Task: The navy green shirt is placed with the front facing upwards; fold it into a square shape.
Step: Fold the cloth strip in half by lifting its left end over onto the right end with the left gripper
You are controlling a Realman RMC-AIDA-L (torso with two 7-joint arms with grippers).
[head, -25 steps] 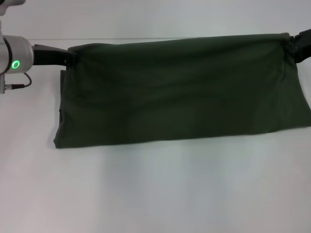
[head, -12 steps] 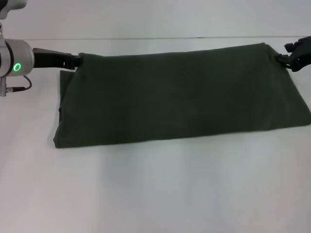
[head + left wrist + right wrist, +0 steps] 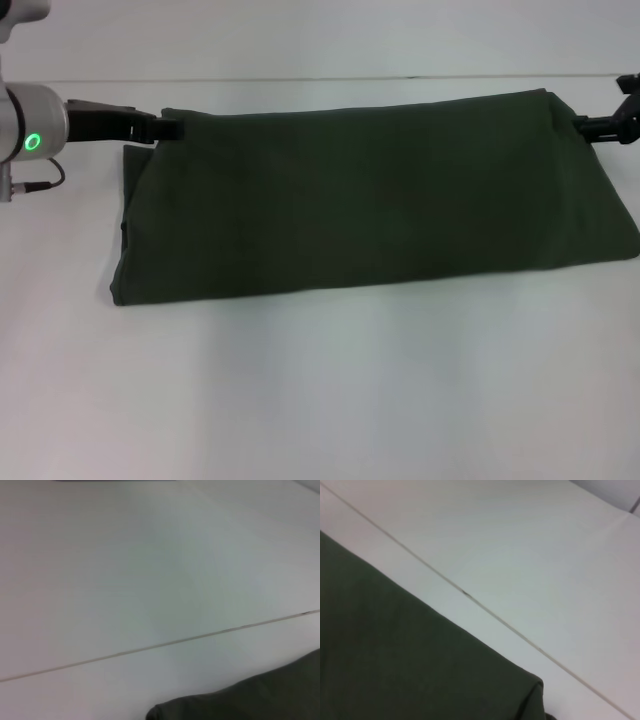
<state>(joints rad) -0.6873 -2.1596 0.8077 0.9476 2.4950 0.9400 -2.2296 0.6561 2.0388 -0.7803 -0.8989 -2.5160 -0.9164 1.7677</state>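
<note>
Head view shows the navy green shirt [image 3: 370, 195] folded long on the white table [image 3: 320, 390]. The left gripper [image 3: 168, 128] and right gripper [image 3: 585, 126] are at its far corners. The right one is not pinching the cloth; I cannot tell whether the left one is.

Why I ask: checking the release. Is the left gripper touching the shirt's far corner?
Cannot tell. In the head view the left gripper meets the navy green shirt at its corner, dark on dark, with no plain gap or contact.

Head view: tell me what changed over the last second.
The navy green shirt had its far edge lowered toward the table. The left claw and right claw came down at its far corners. The near fold stayed put.
</note>
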